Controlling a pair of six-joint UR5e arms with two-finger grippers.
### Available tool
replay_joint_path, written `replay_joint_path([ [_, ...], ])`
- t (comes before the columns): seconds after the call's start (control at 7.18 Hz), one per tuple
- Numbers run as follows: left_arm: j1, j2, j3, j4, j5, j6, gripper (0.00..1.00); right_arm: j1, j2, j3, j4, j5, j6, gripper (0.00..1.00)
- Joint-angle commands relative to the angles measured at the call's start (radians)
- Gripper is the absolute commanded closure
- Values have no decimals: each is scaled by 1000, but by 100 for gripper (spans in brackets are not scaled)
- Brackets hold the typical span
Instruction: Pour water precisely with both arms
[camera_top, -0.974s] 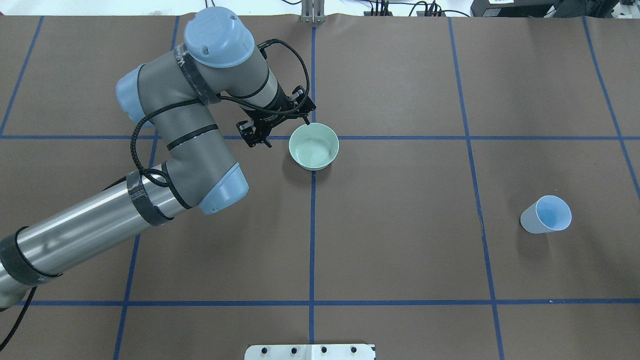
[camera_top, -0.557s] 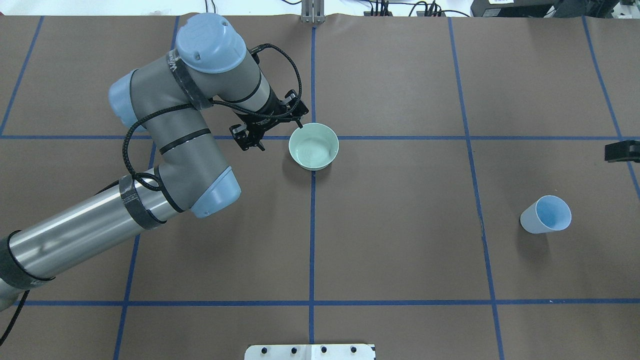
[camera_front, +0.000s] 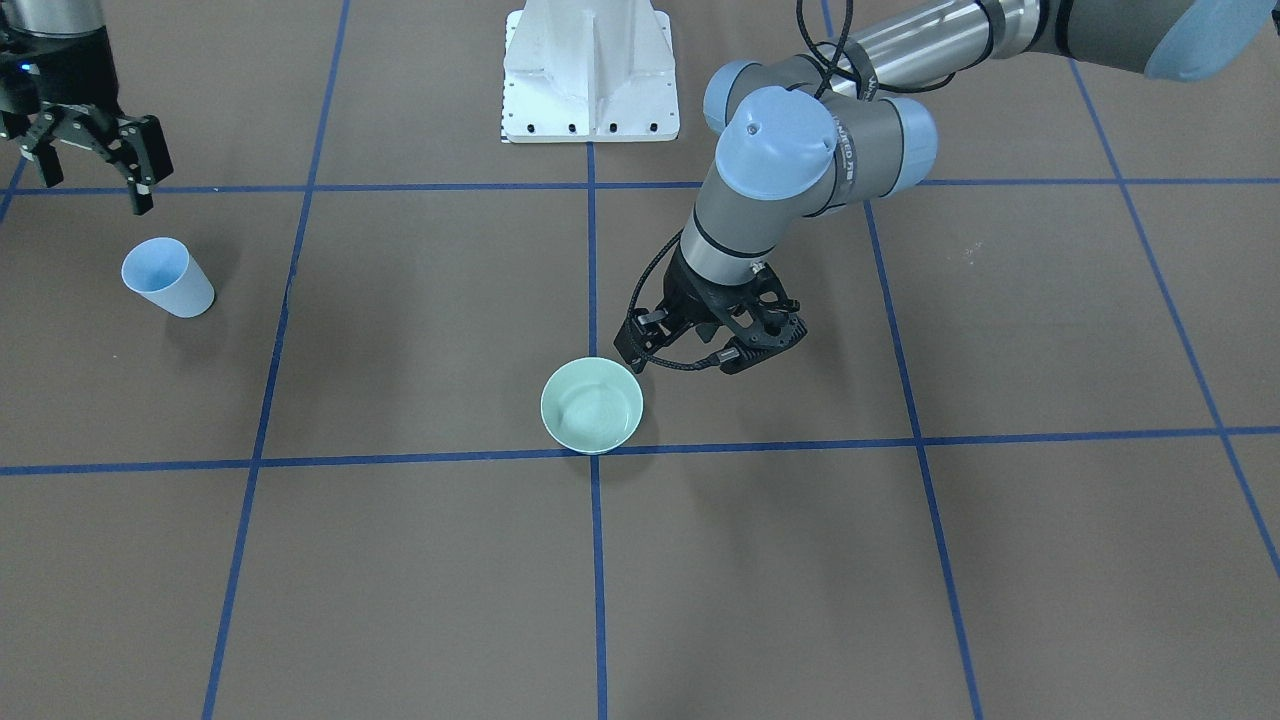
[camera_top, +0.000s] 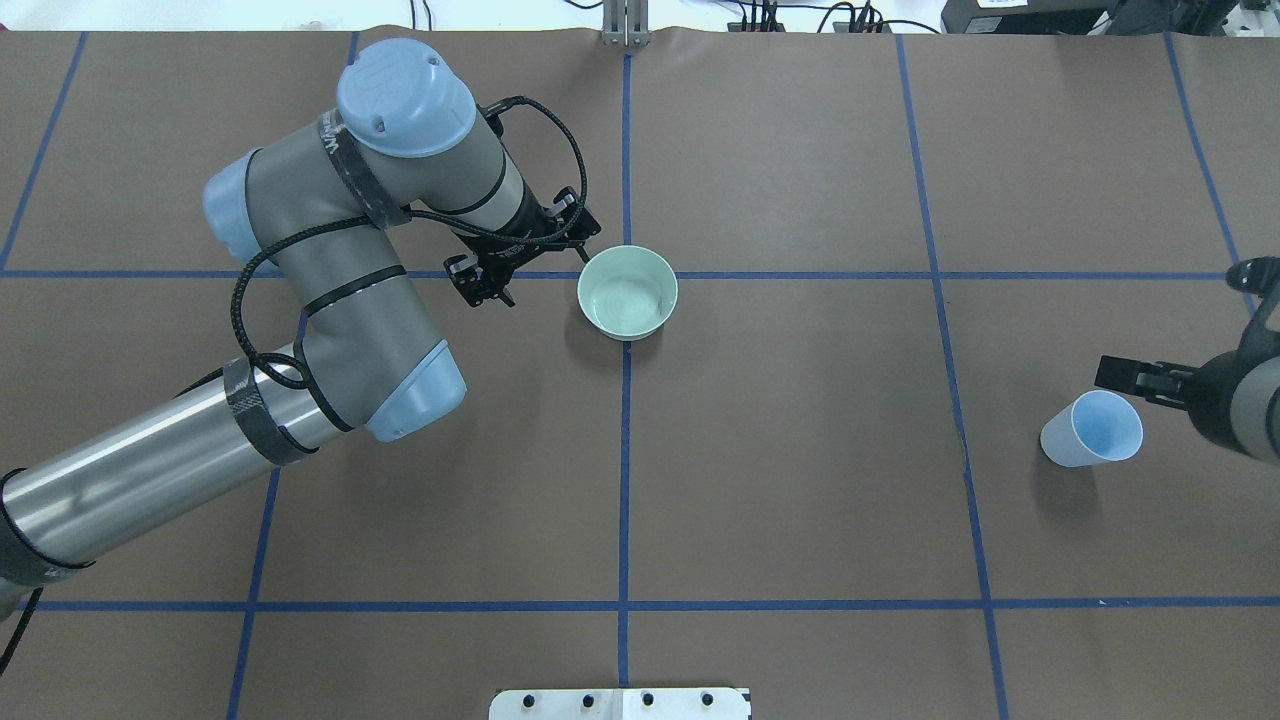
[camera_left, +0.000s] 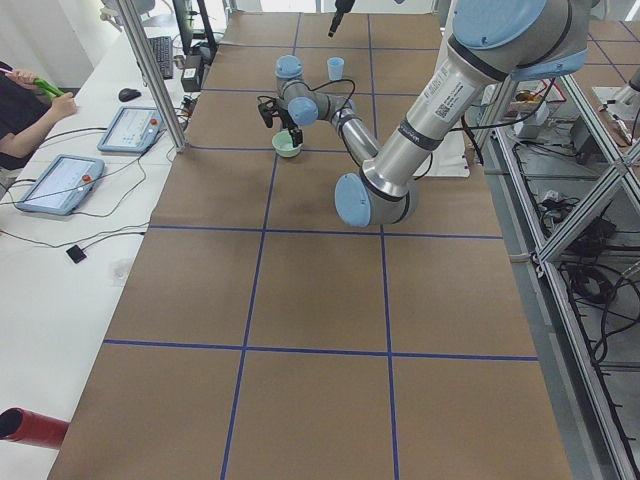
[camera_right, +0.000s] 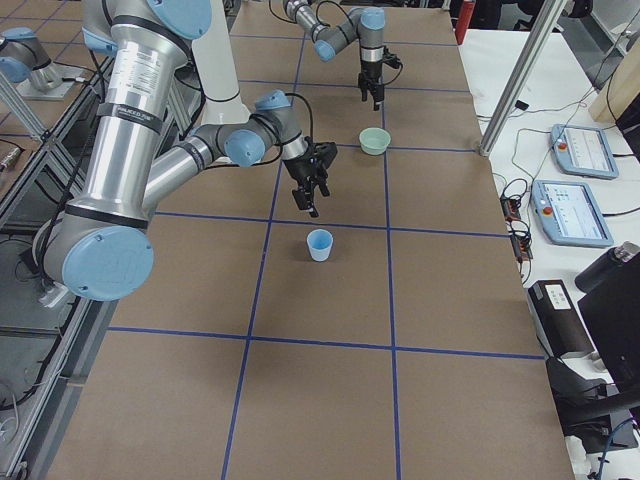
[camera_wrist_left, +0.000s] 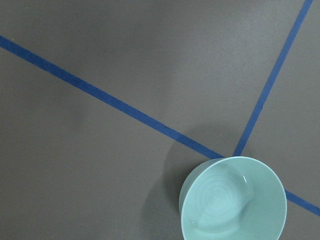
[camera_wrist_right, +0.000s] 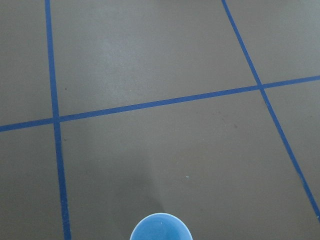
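A pale green bowl stands on the brown table near the centre, also seen in the front view and the left wrist view. Faint rings show on its bottom; I cannot tell whether they are water. My left gripper is open and empty, just left of the bowl and apart from it. A light-blue cup stands upright at the right; its rim shows in the right wrist view. My right gripper is open and empty, raised near the cup. No stream of water shows.
The white pedestal stands at the robot's edge of the table. Blue tape lines divide the brown cover into squares. Tablets and cables lie on a side bench beyond the far edge, where an operator sits.
My left gripper has drawn back to the left, off the bowl's rim. My right arm has come in from the right edge to beside the cup. Bowl and cup have not moved.
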Motion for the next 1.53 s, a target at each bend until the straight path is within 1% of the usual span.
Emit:
replay_joint_path([
  [0.0,-1,10,-7,1,1,1,0,-260,-134,2,72,-276,206,0],
  [0.14,-1,10,-7,1,1,1,0,-366,-155,-19,73,-405,325,1],
  [0.28,1,10,-7,1,1,1,0,-405,-156,-50,70,-444,388,1],
  [0.42,1,10,-7,1,1,1,0,-428,-156,-117,70,-508,471,1],
  [0.7,4,10,-7,1,1,-1,0,-460,-155,-170,68,-555,559,1],
  [0.97,5,10,-7,1,1,-1,0,-487,-150,-182,56,-572,585,1],
  [1.11,5,10,-7,1,1,-1,0,-509,-140,-182,-11,-572,619,1],
  [1.39,5,12,-7,1,1,-2,0,-530,-120,-213,-33,-584,642,1],
])
